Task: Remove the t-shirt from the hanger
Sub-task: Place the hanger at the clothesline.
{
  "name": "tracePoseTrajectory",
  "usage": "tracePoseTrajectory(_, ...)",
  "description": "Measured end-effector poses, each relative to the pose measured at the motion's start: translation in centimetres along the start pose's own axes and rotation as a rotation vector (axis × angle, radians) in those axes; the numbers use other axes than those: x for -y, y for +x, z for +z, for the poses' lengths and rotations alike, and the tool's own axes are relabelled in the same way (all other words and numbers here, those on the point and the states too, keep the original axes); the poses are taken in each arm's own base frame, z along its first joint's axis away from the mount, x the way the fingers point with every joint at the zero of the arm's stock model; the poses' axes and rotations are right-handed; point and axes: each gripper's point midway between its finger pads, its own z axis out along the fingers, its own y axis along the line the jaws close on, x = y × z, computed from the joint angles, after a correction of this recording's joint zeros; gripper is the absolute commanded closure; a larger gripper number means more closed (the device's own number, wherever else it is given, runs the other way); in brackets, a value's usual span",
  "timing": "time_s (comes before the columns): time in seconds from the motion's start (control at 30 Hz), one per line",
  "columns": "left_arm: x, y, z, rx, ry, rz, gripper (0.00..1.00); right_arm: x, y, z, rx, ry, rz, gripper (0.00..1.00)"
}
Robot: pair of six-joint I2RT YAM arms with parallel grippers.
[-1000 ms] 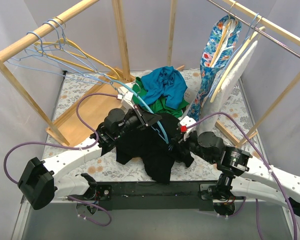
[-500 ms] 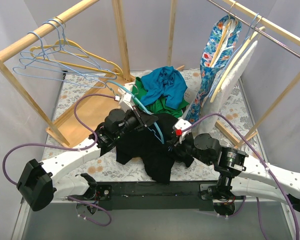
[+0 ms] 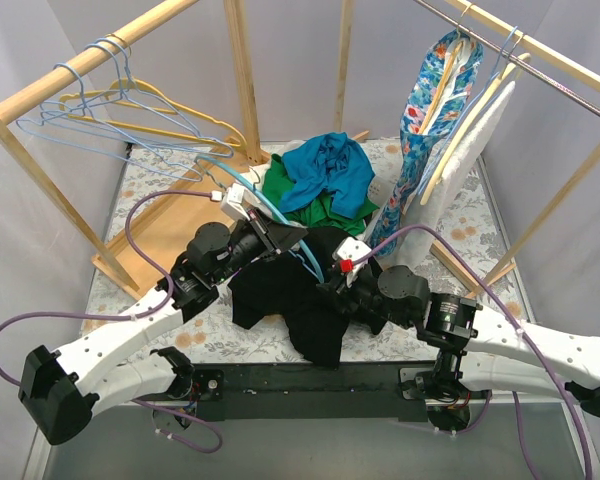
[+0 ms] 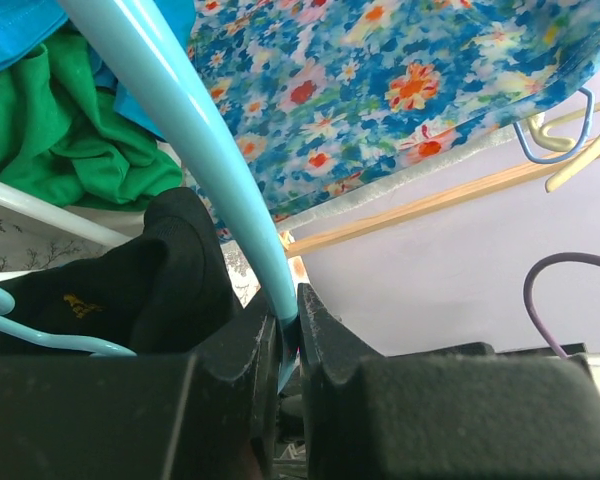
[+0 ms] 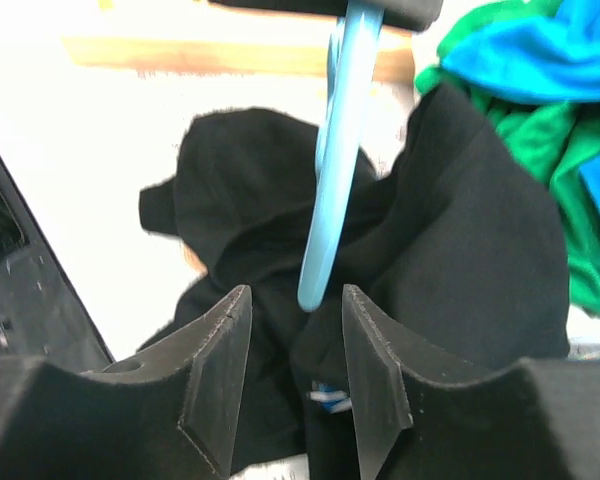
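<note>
The left gripper (image 4: 288,335) clamps the one light-blue hanger (image 4: 195,130). The right gripper (image 5: 295,330) is open, its fingers on either side of the hanger's end. The single black t-shirt (image 3: 290,290) lies bunched beneath, near the middle of the table (image 3: 210,345), with a green garment (image 3: 315,210) and a blue garment (image 3: 330,165) piled just behind.

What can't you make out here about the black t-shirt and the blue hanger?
Right wrist: whether the blue hanger is threaded through the black t-shirt; folds beyond the right gripper hide it.
Left wrist: the hanger's far end, cut off by the top edge above the left gripper.
Left wrist: the yellow mark on the shirt, too small to read.
</note>
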Motion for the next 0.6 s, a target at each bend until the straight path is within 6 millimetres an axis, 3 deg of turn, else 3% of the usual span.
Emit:
tracePoseTrajectory(0.23,0.4,-0.2,-0.5,0.004,0.008,-0.012,1.0,0.0,-2.0,1.1,0.081,0.016,0.006,0.45)
tracePoseTrajectory(0.47,1.4,-0.7,-1.3,0.02,0.033,-0.018,1.0,-0.2,-0.9,2.8,0.049,0.022,-0.013,0.44)
tracePoseTrajectory(0.5,1.5,-0.8,-1.4,0.021,0.036,-0.019,1.0,-0.2,-0.8,2.8,0.048,0.024,-0.014,0.54)
tracePoseTrajectory(0.57,1.6,-0.9,-1.5,0.023,0.04,-0.02,1.0,-0.1,-0.8,2.8,0.051,0.029,-0.016,0.64)
tracePoseTrajectory(0.6,1.7,-0.9,-1.5,0.024,0.041,-0.02,1.0,-0.1,-0.9,2.8,0.054,0.029,-0.017,0.77)
